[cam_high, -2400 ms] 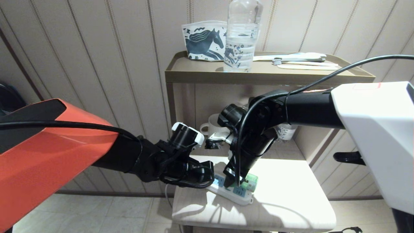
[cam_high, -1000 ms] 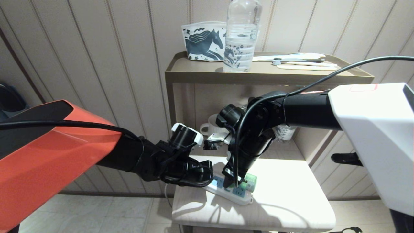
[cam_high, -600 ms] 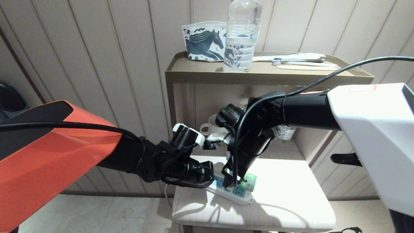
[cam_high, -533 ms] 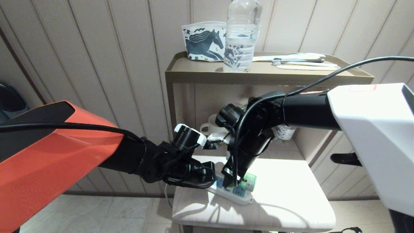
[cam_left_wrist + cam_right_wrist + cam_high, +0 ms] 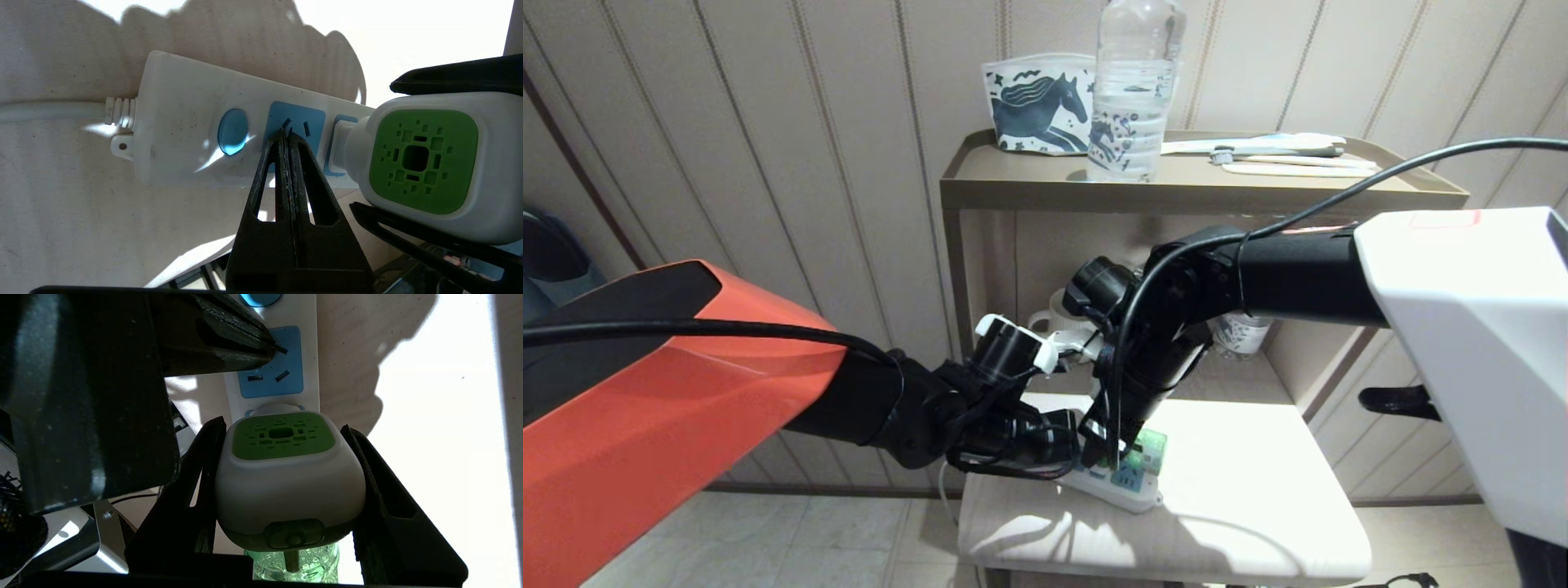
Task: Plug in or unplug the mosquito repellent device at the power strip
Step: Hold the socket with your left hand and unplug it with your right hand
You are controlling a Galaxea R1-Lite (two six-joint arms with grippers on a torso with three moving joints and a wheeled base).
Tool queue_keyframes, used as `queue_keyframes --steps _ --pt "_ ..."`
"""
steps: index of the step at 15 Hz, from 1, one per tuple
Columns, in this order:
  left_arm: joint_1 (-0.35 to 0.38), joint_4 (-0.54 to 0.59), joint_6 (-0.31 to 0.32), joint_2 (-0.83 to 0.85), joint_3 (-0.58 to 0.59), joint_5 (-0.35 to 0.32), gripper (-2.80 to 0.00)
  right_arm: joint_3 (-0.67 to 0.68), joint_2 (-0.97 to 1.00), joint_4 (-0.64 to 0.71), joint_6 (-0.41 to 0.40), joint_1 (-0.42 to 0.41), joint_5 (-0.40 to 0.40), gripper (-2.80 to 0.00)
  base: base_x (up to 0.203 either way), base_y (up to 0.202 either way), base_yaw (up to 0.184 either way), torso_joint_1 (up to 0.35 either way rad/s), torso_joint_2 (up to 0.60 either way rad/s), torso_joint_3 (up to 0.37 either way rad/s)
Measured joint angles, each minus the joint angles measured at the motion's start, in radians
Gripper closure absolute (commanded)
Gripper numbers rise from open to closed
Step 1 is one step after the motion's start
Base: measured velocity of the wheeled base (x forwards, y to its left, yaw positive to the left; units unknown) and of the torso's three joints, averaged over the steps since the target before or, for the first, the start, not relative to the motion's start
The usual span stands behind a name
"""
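Mosquito repellent device point(image 5: 288, 473), white-shelled with a green vented face, sits in the white power strip's point(image 5: 184, 122) middle socket, pinched by the right gripper point(image 5: 286, 486). Left gripper point(image 5: 288, 136), jaws pressed together, pins the strip; pull straight out, though the prongs' seating seems uncertain.

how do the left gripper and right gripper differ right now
The left gripper is shut, its tips on the power strip at the socket face beside the round button; the right gripper stands wide, shut on the mosquito repellent device. The left gripper holds nothing and seems to pin the strip down; the right gripper has a finger on each side of the device's white head. Both are black and work at the same strip.
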Motion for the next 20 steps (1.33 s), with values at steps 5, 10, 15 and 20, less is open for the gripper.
queue_keyframes --steps 5,10,15,20 --pt "-0.011 -0.001 -0.003 0.000 0.007 0.002 0.00 -0.004 -0.025 0.002 -0.004 0.006 -0.015 0.00 0.000 0.000 0.000 0.000 0.00 0.000" --pt "-0.024 0.000 0.000 -0.002 0.003 0.006 0.00 -0.005 -0.035 0.002 -0.010 0.012 -0.027 0.00 0.000 0.000 0.000 0.000 0.00 0.000" --pt "-0.032 0.000 0.002 0.001 -0.001 0.010 0.00 -0.011 -0.043 0.001 -0.013 0.021 -0.031 0.00 0.000 0.000 0.000 0.000 0.00 0.000" --pt "-0.077 0.014 -0.004 0.012 -0.035 0.068 0.00 -0.028 -0.044 0.000 -0.023 0.024 -0.042 0.00 0.000 0.000 0.000 0.000 0.00 0.000"
